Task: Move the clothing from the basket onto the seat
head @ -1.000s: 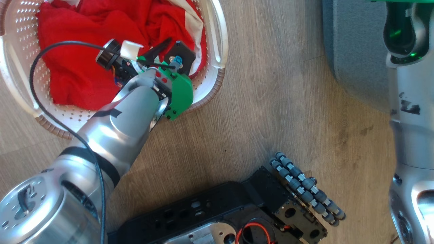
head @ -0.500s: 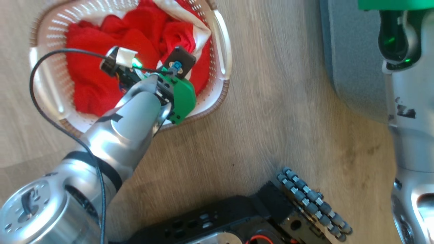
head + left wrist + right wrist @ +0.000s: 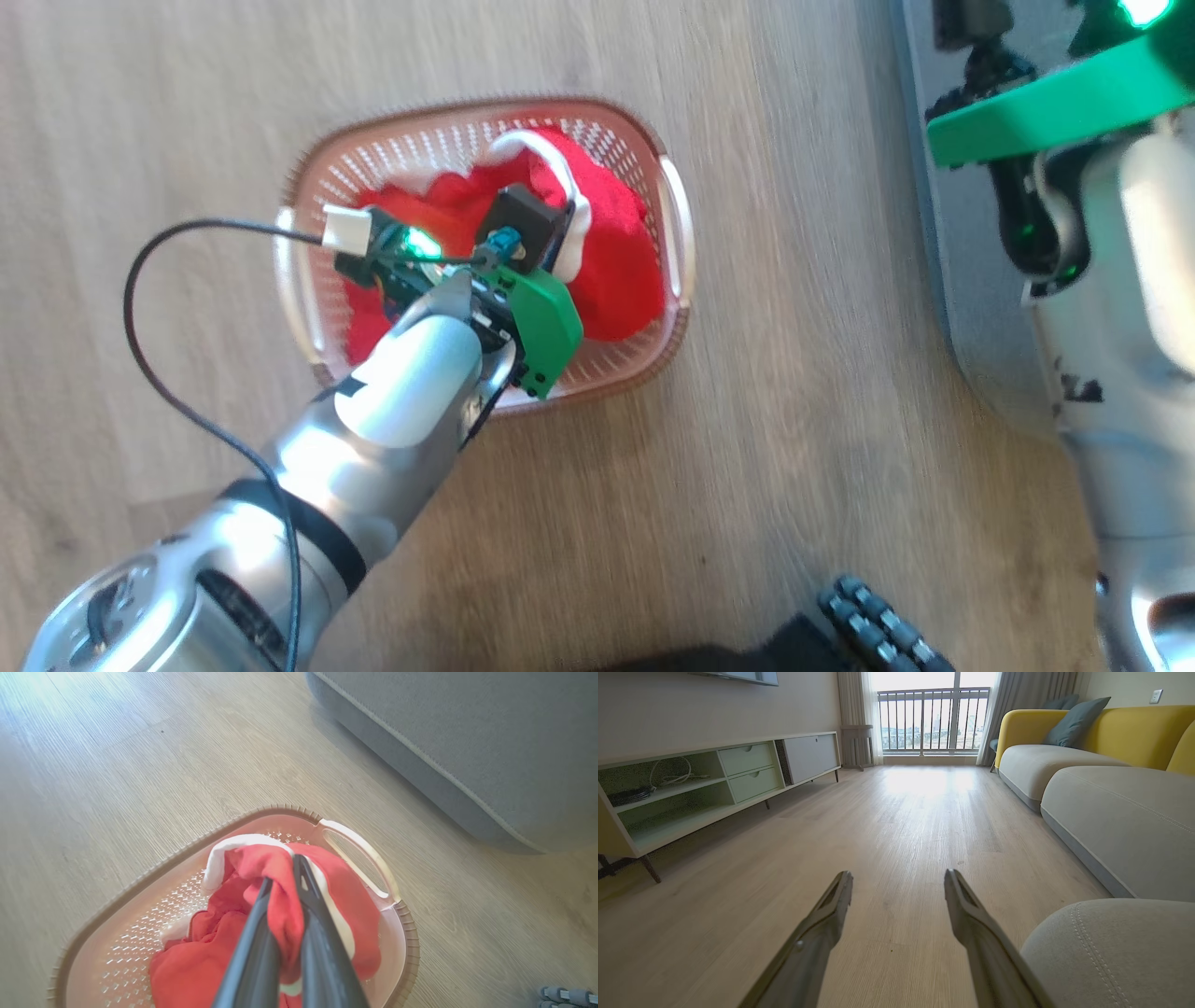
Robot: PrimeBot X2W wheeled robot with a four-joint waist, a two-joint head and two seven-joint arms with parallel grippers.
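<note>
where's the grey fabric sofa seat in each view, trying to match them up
Head view: grey fabric sofa seat, a strip at the right edge.
Left wrist view: seat in the upper right.
Right wrist view: seat along the right side.
Shared landmark: pale wood-plank floor beside it.

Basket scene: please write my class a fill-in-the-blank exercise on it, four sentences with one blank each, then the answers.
1. The clothing pinched in the left gripper is mostly ____ in colour.
2. The basket stands on the wooden ____.
3. The right gripper is ____, with nothing between its fingers.
4. The seat has ____ upholstery.

Missing words: red; floor; open; grey.
</note>
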